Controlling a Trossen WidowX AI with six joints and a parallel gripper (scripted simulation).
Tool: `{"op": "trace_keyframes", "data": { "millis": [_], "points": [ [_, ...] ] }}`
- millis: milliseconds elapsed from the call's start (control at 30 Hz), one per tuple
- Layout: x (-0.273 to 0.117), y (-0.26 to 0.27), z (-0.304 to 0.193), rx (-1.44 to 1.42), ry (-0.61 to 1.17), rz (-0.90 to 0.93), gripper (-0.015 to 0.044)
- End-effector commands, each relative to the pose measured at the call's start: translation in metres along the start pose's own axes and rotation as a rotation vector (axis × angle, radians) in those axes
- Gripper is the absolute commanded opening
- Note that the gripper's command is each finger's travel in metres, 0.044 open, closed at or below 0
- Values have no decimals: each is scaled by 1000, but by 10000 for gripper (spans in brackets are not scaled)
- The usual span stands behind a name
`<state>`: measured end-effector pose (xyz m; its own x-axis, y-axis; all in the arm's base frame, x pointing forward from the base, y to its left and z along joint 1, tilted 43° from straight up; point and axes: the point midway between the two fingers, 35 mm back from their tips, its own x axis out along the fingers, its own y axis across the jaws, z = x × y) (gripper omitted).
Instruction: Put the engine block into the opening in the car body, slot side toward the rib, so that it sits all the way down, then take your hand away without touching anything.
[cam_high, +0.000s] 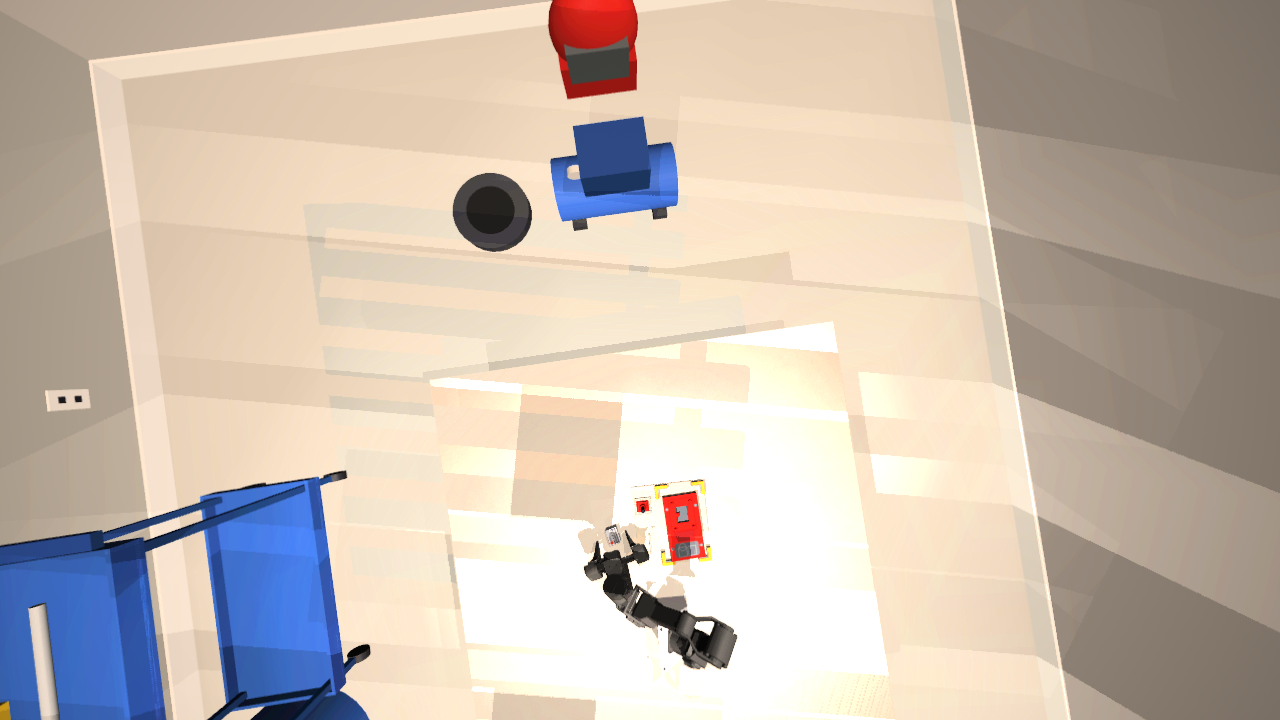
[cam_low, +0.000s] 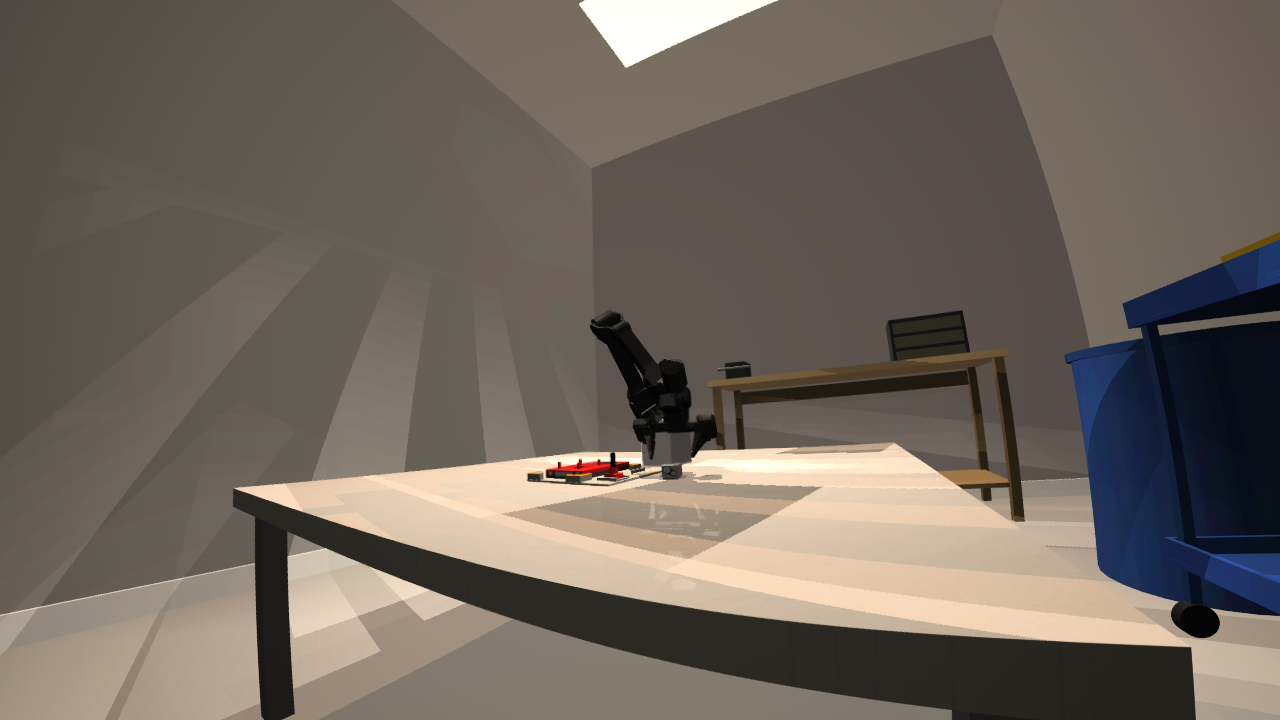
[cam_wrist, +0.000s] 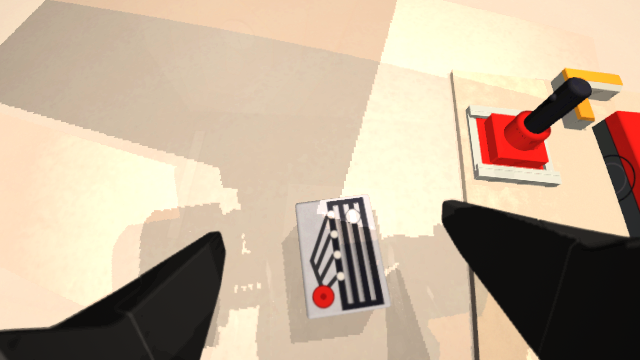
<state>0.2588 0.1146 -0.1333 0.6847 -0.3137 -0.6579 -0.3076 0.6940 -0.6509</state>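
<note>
The engine block is a small light-grey block with black stripes, white dots and a red disc on its upper face. It rests on the table left of the car body in the overhead view. My gripper is open and empty. Its fingers stand wide on either side of the block, with gaps in the wrist view. The red car body lies between yellow corner pieces. A grey patch shows in its middle; I cannot make out the opening's rib or the block's slot.
A red base with an upright black stick stands in a pale frame between block and car body. A yellow corner piece is near it. The thin board's edge runs beneath the right finger in the wrist view.
</note>
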Motion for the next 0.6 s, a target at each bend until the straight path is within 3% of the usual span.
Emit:
{"op": "trace_keyframes", "data": {
  "millis": [0, 567],
  "points": [
    [-12, -1, -5, -7, 8, -3, 440],
    [-10, 1, -1, -3, -1, 2, 440]
  ]
}}
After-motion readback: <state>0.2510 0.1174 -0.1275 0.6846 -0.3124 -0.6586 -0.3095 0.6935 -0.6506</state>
